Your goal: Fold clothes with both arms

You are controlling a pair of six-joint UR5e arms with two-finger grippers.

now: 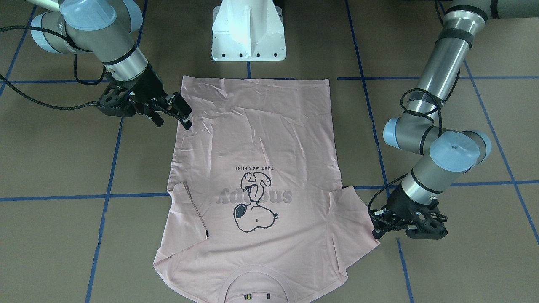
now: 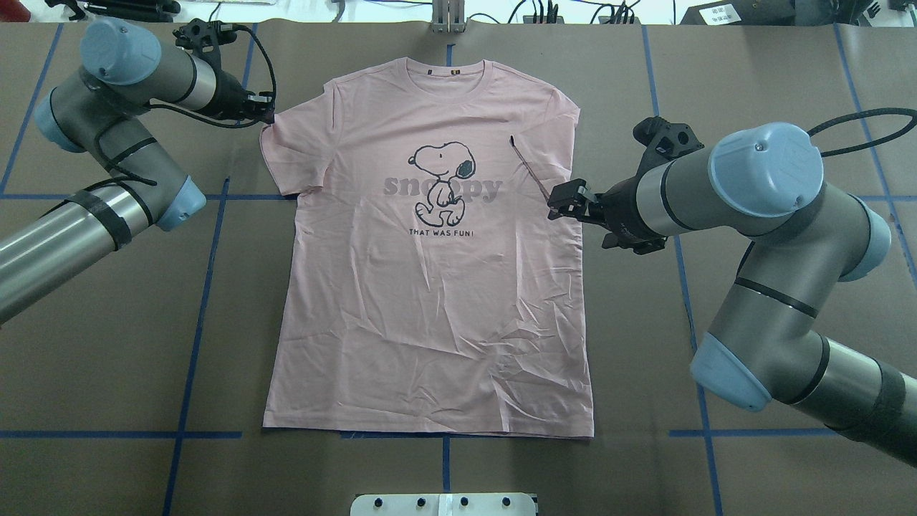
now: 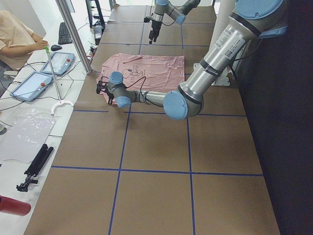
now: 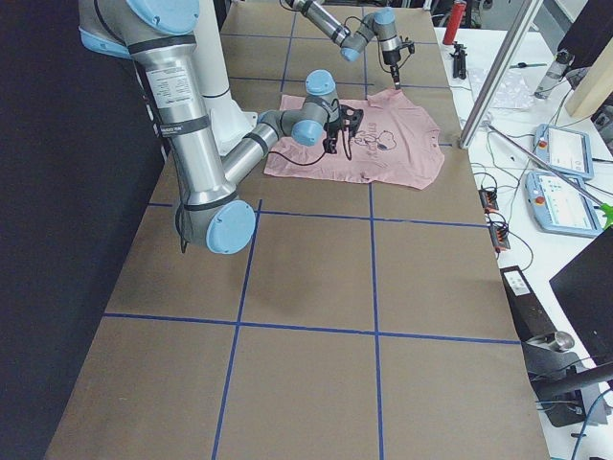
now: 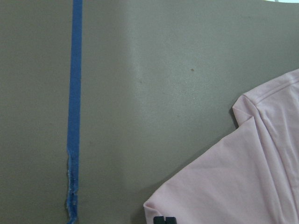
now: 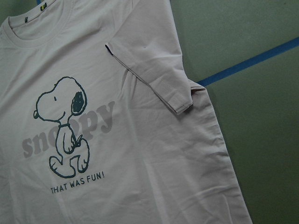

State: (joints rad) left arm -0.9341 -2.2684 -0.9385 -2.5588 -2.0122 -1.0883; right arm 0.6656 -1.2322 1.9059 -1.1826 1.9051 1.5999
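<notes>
The collar [image 1: 256,278] of the pink T-shirt [image 1: 257,139] lies farthest from me, flat on the bench [image 1: 63,160] — right claw [image 2: 558,203] spread over its side edge, left claw [image 2: 266,118] at a sleeve [image 2: 286,150] tip; its grip I can't tell.

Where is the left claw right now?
In the overhead view, the left claw sits at upper left, low at the outer sleeve edge of the pink Snoopy T-shirt.
</notes>
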